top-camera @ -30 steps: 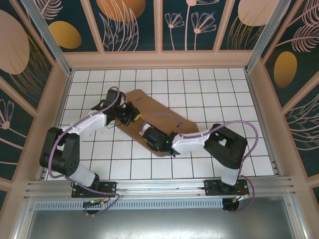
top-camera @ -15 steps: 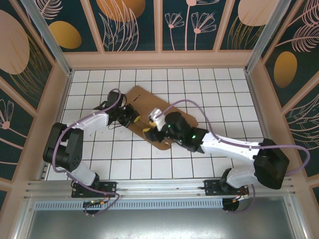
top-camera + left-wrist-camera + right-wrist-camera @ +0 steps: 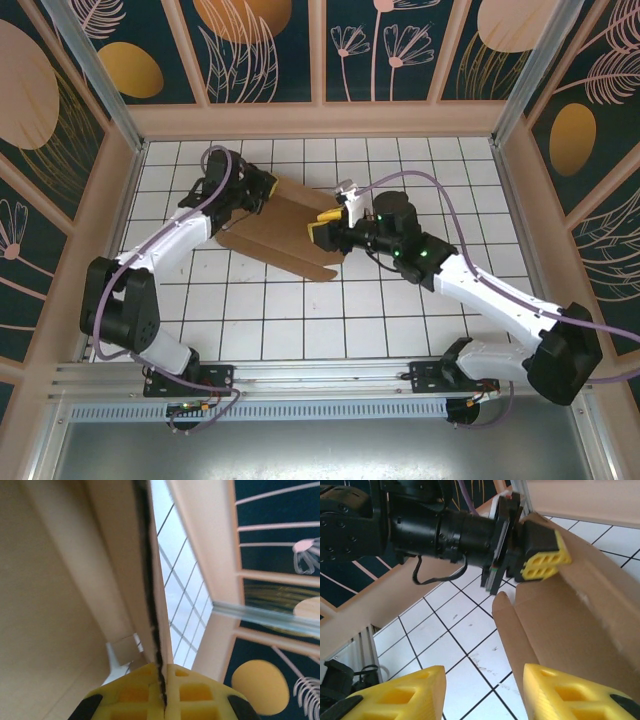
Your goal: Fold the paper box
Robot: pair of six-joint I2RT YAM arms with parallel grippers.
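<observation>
White-and-black arms (image 3: 480,290), purple cables (image 3: 412,174) (yellow gripper pads (image 3: 570,690))

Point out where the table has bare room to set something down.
Free: the white tiled table strip between the brown cardboard paper box and the arm bases, and the far-right tiles by the wooden wall. Crowded: the centre, where the left gripper clamps the box and the open right gripper stands at its right edge.

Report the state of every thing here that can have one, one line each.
paper box: partly folded, one panel standing up, not closed.
left end effector: shut on the paper box's edge.
right end effector: open, close to the paper box, gripping nothing.
</observation>
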